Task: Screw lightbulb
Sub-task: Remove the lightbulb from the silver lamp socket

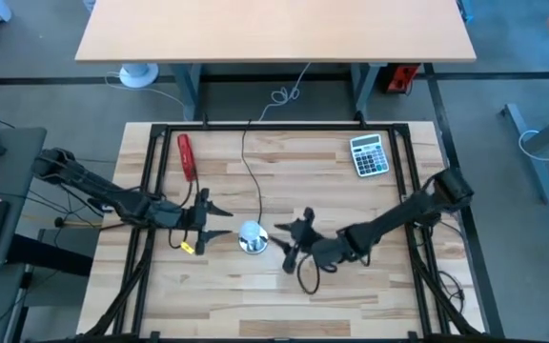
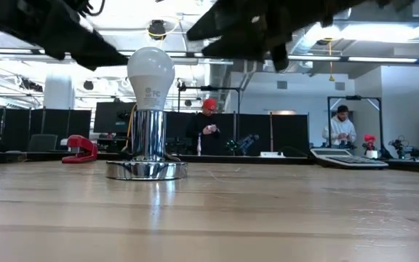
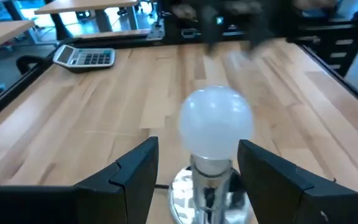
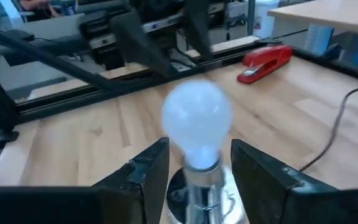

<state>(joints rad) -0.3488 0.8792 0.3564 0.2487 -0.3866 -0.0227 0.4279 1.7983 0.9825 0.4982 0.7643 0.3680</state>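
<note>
The white lightbulb (image 1: 253, 232) stands upright with its base in a shiny metal socket (image 2: 148, 135) on a round metal foot (image 2: 146, 169) at the table's middle. My left gripper (image 1: 221, 221) is open just left of the lightbulb (image 3: 216, 127), and from its wrist view the bulb shows between and beyond its two fingers. My right gripper (image 1: 284, 246) is open just right of the lightbulb (image 4: 196, 118), facing it the same way. Neither gripper touches the bulb. In the low view both arms hang dark above the lightbulb (image 2: 150, 73).
A black cord (image 1: 251, 171) runs from the socket toward the far edge. A red stapler (image 1: 186, 155) lies at the far left and a calculator (image 1: 369, 154) at the far right. Black frame rails (image 1: 274, 126) border the table. People stand in the room behind.
</note>
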